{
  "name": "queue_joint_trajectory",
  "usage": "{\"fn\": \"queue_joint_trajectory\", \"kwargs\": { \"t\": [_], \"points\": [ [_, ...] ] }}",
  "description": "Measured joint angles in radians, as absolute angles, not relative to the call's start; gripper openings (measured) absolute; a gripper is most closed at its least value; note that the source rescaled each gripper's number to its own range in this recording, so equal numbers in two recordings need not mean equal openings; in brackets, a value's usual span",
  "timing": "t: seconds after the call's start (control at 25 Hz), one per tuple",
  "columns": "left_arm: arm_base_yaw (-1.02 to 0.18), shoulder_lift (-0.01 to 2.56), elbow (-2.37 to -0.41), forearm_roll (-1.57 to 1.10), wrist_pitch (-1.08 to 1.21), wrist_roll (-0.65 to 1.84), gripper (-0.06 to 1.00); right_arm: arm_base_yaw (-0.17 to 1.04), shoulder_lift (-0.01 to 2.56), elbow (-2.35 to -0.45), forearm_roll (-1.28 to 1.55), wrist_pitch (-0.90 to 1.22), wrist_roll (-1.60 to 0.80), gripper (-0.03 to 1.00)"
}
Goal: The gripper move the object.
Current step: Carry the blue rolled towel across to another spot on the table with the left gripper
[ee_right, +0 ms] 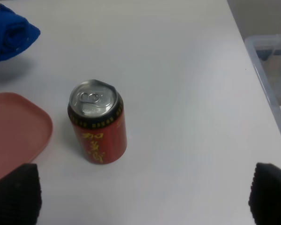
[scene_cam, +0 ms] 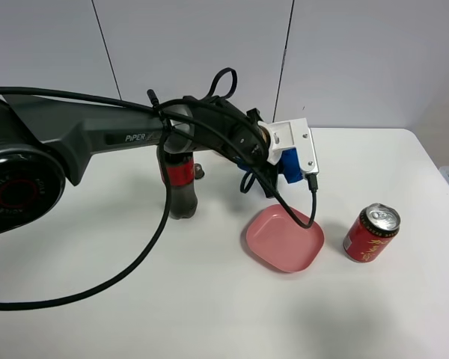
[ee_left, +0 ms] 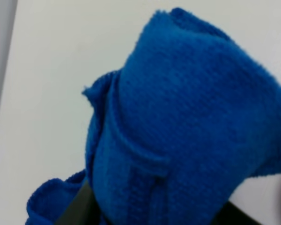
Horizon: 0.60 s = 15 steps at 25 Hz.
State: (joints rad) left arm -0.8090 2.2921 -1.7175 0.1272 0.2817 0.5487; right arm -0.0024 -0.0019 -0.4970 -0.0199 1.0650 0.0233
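The left gripper (scene_cam: 286, 170) is clenched on the blue cloth (ee_left: 187, 122), holding it bunched above the white bench (scene_cam: 135, 299), just behind the pink plate (scene_cam: 284, 239). The red can (scene_cam: 372, 233) stands right of the plate. The right gripper (ee_right: 140, 197) hangs released, pads wide apart, near the can.

Robot lab setup, white table (scene_cam: 209, 314), plain grey panelled wall (scene_cam: 194, 45), PiPER-marked arm (scene_cam: 97, 134), clear plastic bin (ee_right: 255, 61) alongside
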Motion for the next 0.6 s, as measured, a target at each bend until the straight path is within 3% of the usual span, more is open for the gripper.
{"fn": "queue_joint_trajectory", "kwargs": {
  "t": [0.32, 0.6],
  "points": [
    [-0.809, 2.299, -1.718, 0.208, 0.26, 0.108, 0.02, -0.002, -0.002, -0.497, -0.02, 1.065, 0.023, 1.0],
    [-0.809, 2.299, -1.718, 0.235, 0.259, 0.024, 0.02, -0.002, -0.002, -0.497, -0.02, 1.065, 0.023, 1.0]
  ]
}}
